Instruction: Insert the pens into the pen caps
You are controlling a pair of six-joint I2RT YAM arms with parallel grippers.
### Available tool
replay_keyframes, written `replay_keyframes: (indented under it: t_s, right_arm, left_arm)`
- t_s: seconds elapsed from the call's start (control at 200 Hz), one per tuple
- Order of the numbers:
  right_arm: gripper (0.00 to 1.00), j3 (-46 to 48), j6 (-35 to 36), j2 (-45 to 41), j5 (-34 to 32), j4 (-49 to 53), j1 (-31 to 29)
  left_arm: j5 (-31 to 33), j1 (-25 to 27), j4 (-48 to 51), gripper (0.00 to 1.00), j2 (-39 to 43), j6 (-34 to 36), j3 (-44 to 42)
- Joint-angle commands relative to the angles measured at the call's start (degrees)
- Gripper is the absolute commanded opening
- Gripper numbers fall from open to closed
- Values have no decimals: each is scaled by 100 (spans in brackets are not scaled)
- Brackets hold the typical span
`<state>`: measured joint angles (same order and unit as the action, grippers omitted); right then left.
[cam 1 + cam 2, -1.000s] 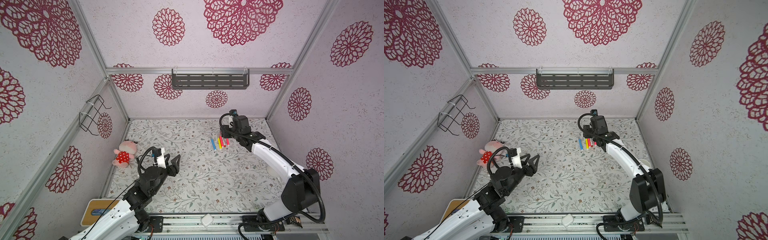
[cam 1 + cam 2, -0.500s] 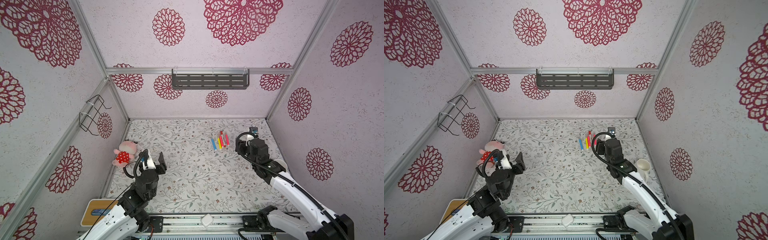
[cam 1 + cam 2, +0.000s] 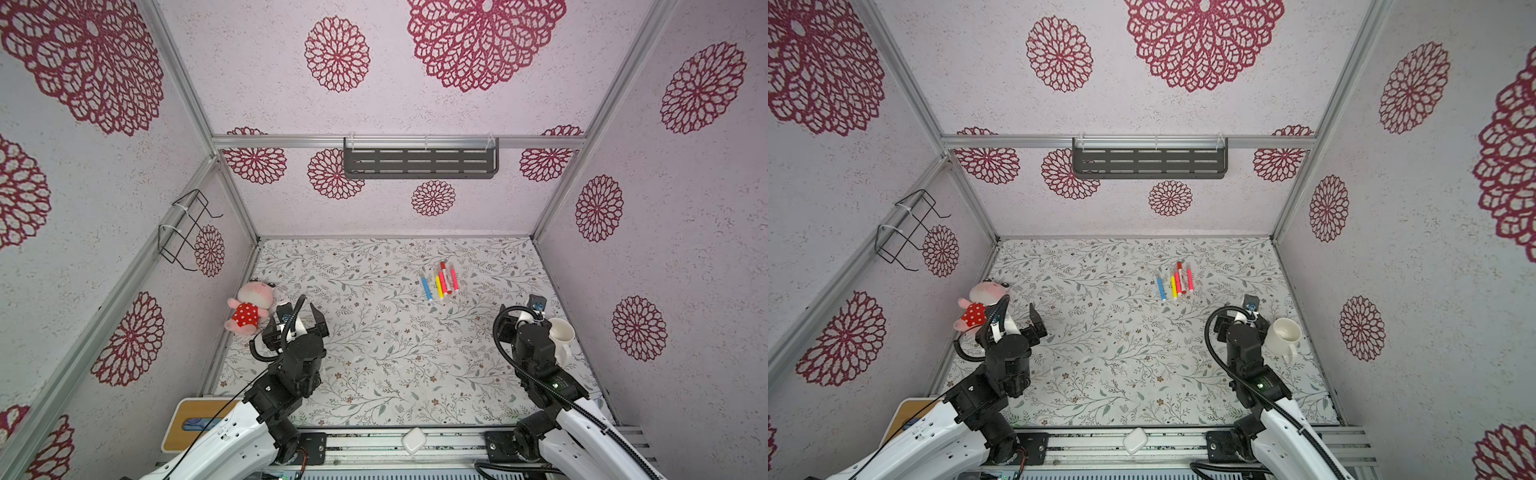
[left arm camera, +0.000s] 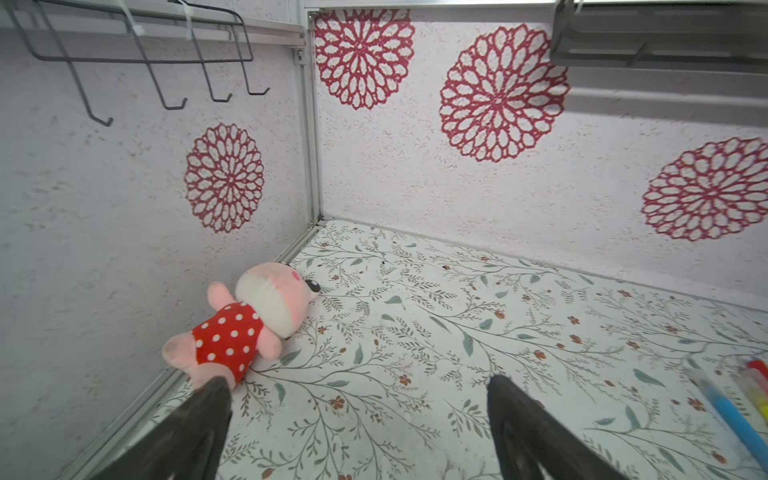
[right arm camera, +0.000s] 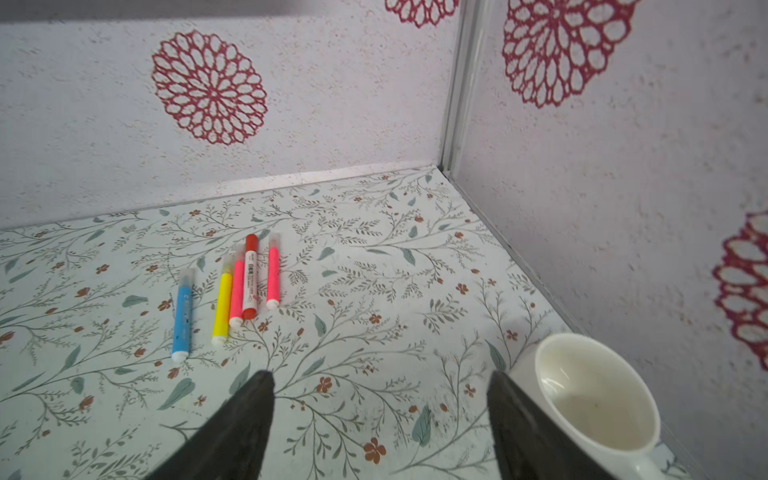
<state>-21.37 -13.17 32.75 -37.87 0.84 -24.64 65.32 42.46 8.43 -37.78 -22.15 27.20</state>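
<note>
Left gripper [image 4: 357, 380]: fingers wide apart, nothing between them. It hangs over the front left of the table [image 3: 374, 386]. A plush toy [image 4: 245, 320] lies close ahead of it against the left wall. One fingertip overlaps the toy's foot in the left wrist view, and I can't tell whether they touch.

Right gripper [image 5: 379, 376]: fingers also spread, empty, over the front right of the table. A white mug [image 5: 552, 361] stands upright just beside its outer finger, against the right wall. The mug is empty and its handle points toward the front edge.

The five pens [image 3: 443, 283] [image 3: 1177, 283] lie flat in a row toward the back of the table, a little right of centre, well ahead of the right gripper and well apart from the left one. They run roughly parallel, and neither gripper touches them.

Across the row in the right wrist view:
- The blue pen [image 5: 182, 316] sits a little apart from the rest.
- The yellow pen [image 5: 220, 307] and a pink pen [image 5: 237, 291] lie side by side.
- The red pen [image 5: 250, 276] lies against that pink one and sits further back than its neighbours.
- A second pink pen [image 5: 272, 274] lies just beside the red one with a small gap.

The caps [image 5: 188, 275] are on the pens, all at the ends toward the back wall. Four are clear. The red pen has a red cap [image 5: 251, 241]. The opposite ends of the clear-capped pens show white plugs.
</note>
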Motion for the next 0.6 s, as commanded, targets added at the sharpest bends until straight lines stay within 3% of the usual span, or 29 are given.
replay_keyframes:
  t_s: [0.0, 0.27, 0.525, 0.595]
  right_arm:
    - [95, 208, -85, -553, -656, 139, -13]
    - [99, 675, -147, -1464, -965, 651, -14]
    - [99, 1047, 19, -1502, -915, 271, -14]
    - [99, 1200, 164, -1495, -894, 106, -10]
  left_arm:
    - [694, 8, 394, 98, -45, -248, -57]
    - [1117, 8, 644, 98, 16, -321, -121]
    - [1585, 12, 1195, 100, 109, -746, -240]
    - [1724, 12, 889, 100, 139, -473, -340]
